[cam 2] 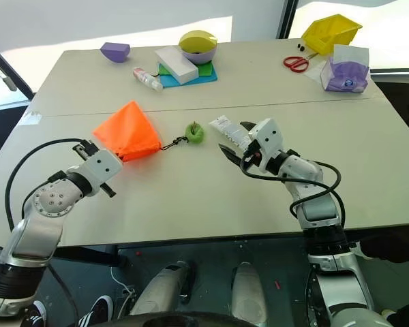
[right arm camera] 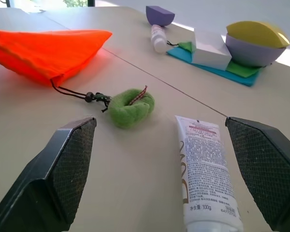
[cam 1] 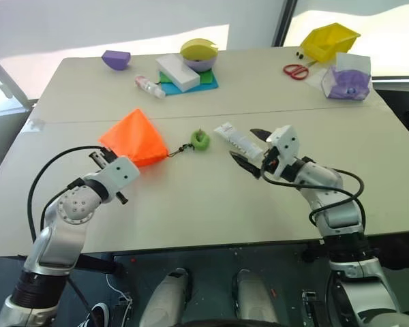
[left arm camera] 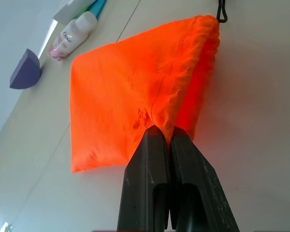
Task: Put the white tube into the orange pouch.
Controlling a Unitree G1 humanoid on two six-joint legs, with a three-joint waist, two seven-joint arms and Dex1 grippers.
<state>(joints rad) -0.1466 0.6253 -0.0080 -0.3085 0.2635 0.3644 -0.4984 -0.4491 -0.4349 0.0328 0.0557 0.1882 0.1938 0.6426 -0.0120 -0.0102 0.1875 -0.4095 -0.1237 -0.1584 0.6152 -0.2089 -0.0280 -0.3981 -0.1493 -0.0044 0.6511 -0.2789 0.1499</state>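
Observation:
The orange pouch (cam 1: pixel 133 139) lies on the table left of centre, one corner lifted. Its black cord runs to a green ring (cam 1: pixel 200 139). My left gripper (cam 1: pixel 99 158) is shut on a fold of the pouch's fabric (left arm camera: pixel 135 82) at the near edge. The white tube (cam 1: pixel 235 139) lies flat just right of the ring, its printed side up (right arm camera: pixel 203 179). My right gripper (cam 1: pixel 253 148) is open, held level close over the table, with the tube's near end between its spread fingers and not touched.
At the back of the table are a purple half-shape (cam 1: pixel 116 59), a small white bottle (cam 1: pixel 150 86), a white block (cam 1: pixel 178 71) on a teal mat and a yellow-purple bowl (cam 1: pixel 198 54). Back right stand red scissors (cam 1: pixel 296 70), a yellow bin (cam 1: pixel 329 41) and a purple box (cam 1: pixel 349 76).

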